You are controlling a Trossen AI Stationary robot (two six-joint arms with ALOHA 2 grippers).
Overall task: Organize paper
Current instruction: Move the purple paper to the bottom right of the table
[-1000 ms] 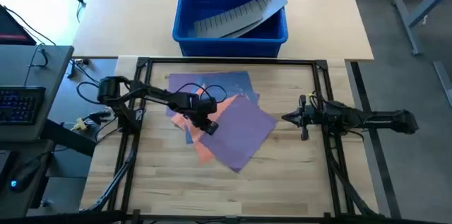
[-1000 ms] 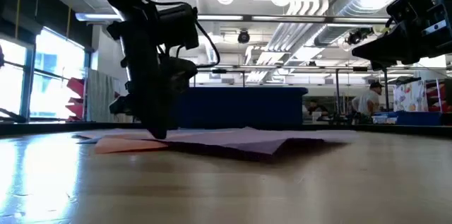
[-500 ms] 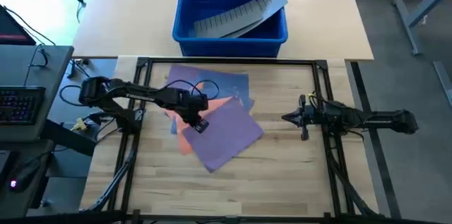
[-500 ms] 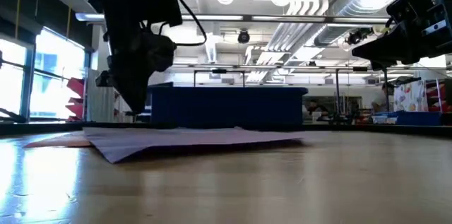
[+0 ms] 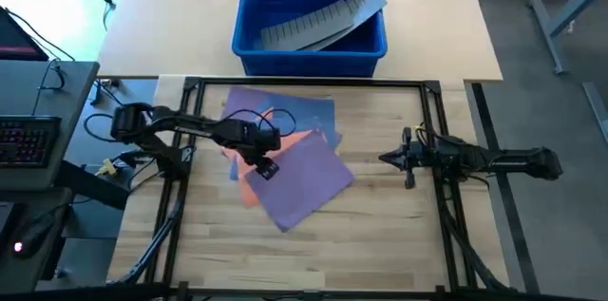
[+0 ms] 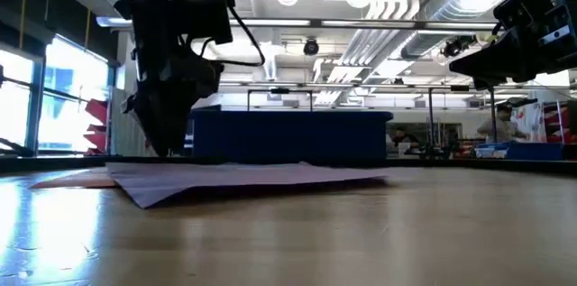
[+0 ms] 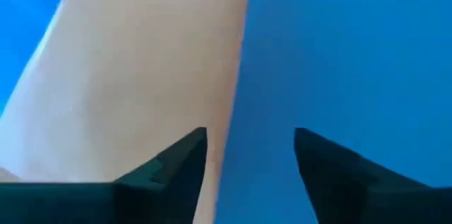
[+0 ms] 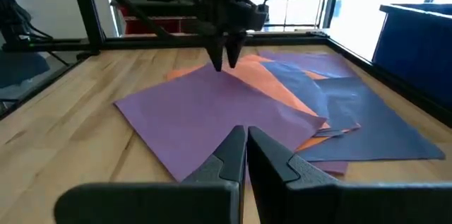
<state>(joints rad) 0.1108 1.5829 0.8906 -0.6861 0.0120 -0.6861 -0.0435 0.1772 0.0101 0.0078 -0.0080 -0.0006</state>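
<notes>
Paper (image 5: 285, 163): loose overlapping pile of coloured sheets lying flat on the wooden table (image 5: 380, 244), left of centre. A large purple sheet (image 5: 309, 187) lies on top, turned cornerwise; an orange sheet (image 5: 249, 187) pokes out beneath it, and blue-purple sheets (image 5: 309, 111) spread toward the far side.

Left gripper (image 5: 267, 168): points down over the pile, at the purple sheet's left corner where it overlaps the orange one. Its wrist view shows the two dark fingers (image 7: 176, 164) parted, nothing between them, with orange and blue paper close below (whether the tips touch the paper cannot be told).

Right gripper (image 5: 385, 159): waits over the table's right half, well apart from the pile, pointing toward it. Its fingers (image 8: 233, 150) are pressed together with nothing between them.

Blue bin (image 5: 252, 45): sits on the far table beyond the work area, holding a grey ridged strip (image 5: 318, 21) that leans against its right corner.

Low view: paper (image 6: 225, 178) shows as a thin, slightly rumpled layer, with the left arm (image 6: 171, 60) standing over it.
</notes>
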